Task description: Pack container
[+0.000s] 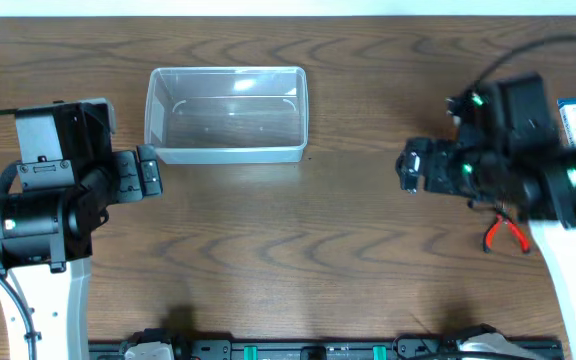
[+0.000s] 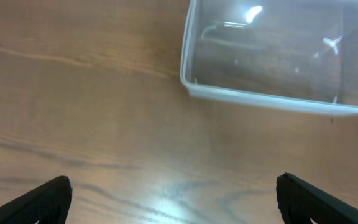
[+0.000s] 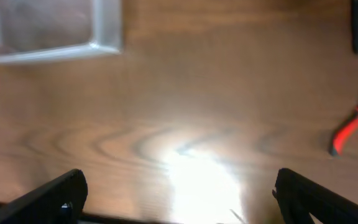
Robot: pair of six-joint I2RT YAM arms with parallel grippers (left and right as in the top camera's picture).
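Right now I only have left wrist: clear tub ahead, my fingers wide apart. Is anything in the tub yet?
Observer: No. Overhead shows the whole container, and it looks empty.
Operator: Any tools around?
Observer: Red-handled pliers lie on the table, far on the robot's right side.
Operator: Right gripper?
Observer: The right gripper is open and holds nothing. It sits between the container and the pliers, touching neither.
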